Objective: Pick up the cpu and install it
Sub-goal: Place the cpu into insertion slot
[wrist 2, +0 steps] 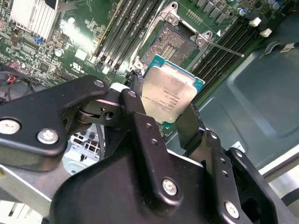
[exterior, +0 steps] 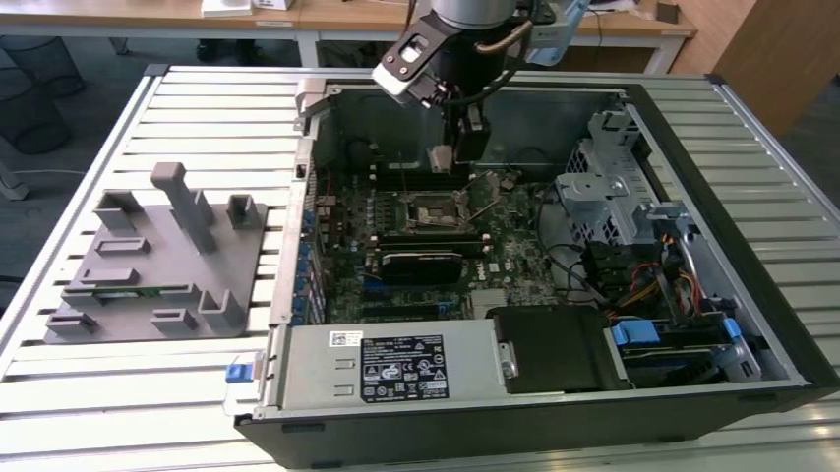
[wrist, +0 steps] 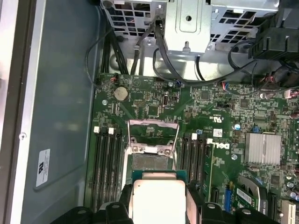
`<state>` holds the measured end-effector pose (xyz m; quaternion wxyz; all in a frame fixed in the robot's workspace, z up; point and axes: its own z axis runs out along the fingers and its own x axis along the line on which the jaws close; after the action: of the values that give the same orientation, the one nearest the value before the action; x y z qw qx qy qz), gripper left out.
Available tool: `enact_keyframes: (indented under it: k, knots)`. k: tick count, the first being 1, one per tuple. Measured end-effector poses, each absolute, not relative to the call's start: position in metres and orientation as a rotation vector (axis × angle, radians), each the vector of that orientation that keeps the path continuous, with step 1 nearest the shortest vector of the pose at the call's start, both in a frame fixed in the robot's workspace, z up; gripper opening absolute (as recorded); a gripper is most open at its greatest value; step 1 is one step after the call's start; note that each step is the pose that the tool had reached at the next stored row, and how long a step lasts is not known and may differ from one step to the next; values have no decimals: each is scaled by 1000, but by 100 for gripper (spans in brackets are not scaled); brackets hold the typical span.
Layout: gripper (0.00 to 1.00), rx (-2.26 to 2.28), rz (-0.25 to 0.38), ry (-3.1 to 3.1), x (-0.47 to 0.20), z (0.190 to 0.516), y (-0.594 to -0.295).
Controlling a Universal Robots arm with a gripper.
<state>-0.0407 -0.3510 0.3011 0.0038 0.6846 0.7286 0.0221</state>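
Claw (wrist 2: 163, 114) is clamped on the cpu (wrist 2: 169, 91); your two black fingers (wrist 2: 135, 109) pinch opposite edges, and the metal lid faces the camera in both wrist views. You hold the cpu in the air over the near edge of the socket (wrist 2: 170, 44), not seated. The socket is bare, and its metal frame (wrist: 153, 135) is swung open. A thin lever (wrist 2: 224, 48) sticks out beside the socket. Black memory slots (wrist: 105, 163) run along both sides of the socket. All of this sits on the green board (wrist: 210, 107). Farther out on the board you have a coin battery (wrist: 121, 93) and a finned silver heatsink (wrist: 262, 148). Past the board edge, black cables run to a metal drive cage (wrist: 187, 23).

In the exterior view your arm (exterior: 453, 59) reaches down into the open case (exterior: 683, 128), with the claw low over the middle of the board. A power supply (exterior: 381, 364) sits at the case's near wall. At the exterior view's left, just beside the case, a grey fixture (exterior: 157, 256) rests on the slatted table (exterior: 132, 403).
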Motion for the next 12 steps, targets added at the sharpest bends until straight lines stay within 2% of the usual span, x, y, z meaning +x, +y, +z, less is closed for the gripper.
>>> enact_keyframes:
  k: [12]
  knots:
    - [53,2176,69,2253,-41,280,-346]
